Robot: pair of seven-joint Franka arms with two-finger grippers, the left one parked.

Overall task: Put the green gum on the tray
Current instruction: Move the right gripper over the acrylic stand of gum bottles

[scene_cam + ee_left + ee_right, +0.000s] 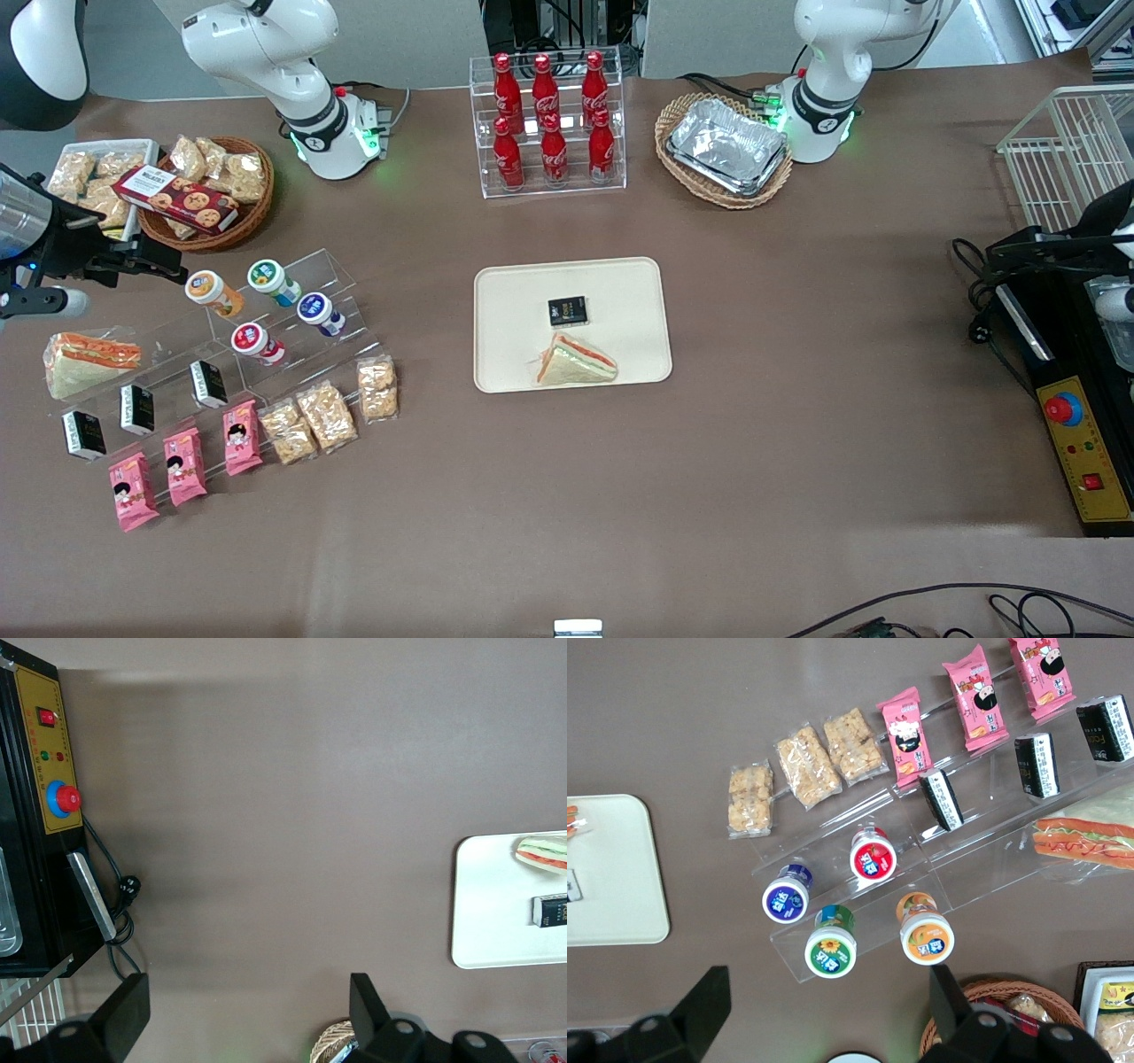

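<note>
The green gum (270, 281) lies on the upper step of a clear acrylic stand (345, 283), its white lid with the green label (831, 948) facing up at my wrist camera. My gripper (146, 257) hovers open beside the stand, toward the working arm's end of the table, close to the orange bottle. In the right wrist view the gripper (828, 1014) is apart from the gum, with nothing between its fingers (700, 1010). The cream tray (505, 301) sits mid-table and also appears in the wrist views as tray (611, 877) and tray (487, 912).
Orange (213, 294), blue (319, 314) and red (258, 343) gum bottles share the stand. A sandwich (576, 363) and a black packet (567, 311) lie on the tray. A wicker basket of snacks (208, 190) stands near my gripper. Pink and black packets line the lower steps.
</note>
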